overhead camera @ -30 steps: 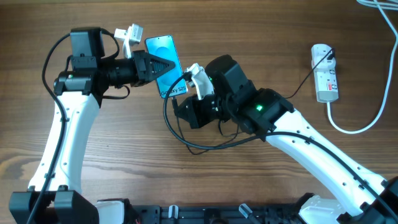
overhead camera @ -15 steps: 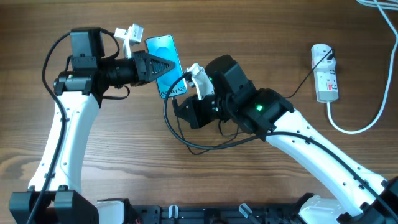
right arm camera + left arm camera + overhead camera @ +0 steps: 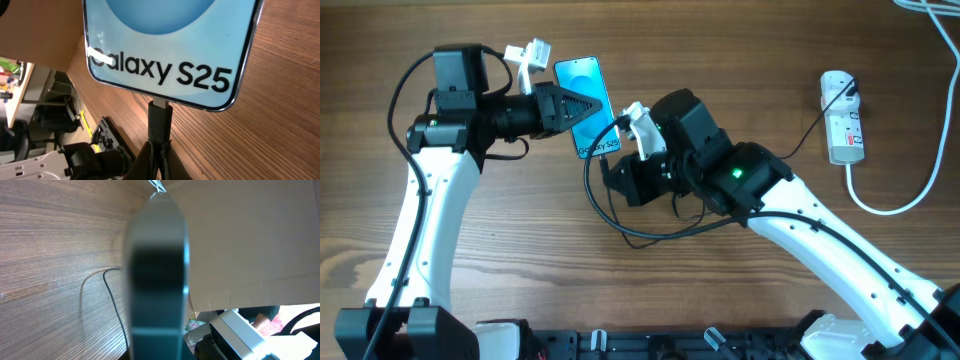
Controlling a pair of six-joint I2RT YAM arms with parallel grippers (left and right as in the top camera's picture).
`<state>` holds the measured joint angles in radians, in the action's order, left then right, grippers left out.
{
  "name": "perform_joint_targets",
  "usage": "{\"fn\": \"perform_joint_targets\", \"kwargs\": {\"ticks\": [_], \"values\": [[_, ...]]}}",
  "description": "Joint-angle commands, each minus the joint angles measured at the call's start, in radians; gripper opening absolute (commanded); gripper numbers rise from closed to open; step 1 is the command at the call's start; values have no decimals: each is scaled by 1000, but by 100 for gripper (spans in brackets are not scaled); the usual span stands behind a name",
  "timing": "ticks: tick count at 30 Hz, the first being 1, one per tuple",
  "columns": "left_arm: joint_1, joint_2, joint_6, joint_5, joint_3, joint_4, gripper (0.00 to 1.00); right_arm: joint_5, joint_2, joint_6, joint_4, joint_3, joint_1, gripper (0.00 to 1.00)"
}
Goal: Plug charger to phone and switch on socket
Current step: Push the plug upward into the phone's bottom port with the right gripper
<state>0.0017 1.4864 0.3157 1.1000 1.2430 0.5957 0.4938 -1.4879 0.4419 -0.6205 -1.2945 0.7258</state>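
The phone [image 3: 588, 108], cyan screen up and tilted, is held off the table with my left gripper [image 3: 572, 106] shut on its left side; the left wrist view shows only its blurred edge [image 3: 157, 275]. My right gripper [image 3: 161, 150] is shut on the connector end of the charger [image 3: 161, 120], whose tip meets the middle of the phone's [image 3: 170, 45] bottom edge. The charger's black cable [image 3: 645, 236] loops under my right arm and runs to the socket [image 3: 843, 120] at the far right, where its black plug [image 3: 849, 92] sits.
The socket's thick white cord [image 3: 905, 205] curves along the right table edge. Another pale cable [image 3: 932, 18] crosses the top right corner. A beige board [image 3: 240, 240] stands beyond the table. A black rail [image 3: 650, 345] lines the near edge.
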Motion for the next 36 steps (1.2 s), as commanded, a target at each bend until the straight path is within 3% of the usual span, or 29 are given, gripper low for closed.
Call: {"fn": "perform_joint_targets", "kwargs": {"ticks": [1,23,36], "values": [[-4,-20,-24,28,4,-4,4,31,-12,6,10,-7,0,4],[-4,-20,-25,28,4,-3,4,-8,-12,7,79,-7,0,4],[-5,-20,-103,37,4,4,4,-8,-12,2,84,-7,0,4]]}}
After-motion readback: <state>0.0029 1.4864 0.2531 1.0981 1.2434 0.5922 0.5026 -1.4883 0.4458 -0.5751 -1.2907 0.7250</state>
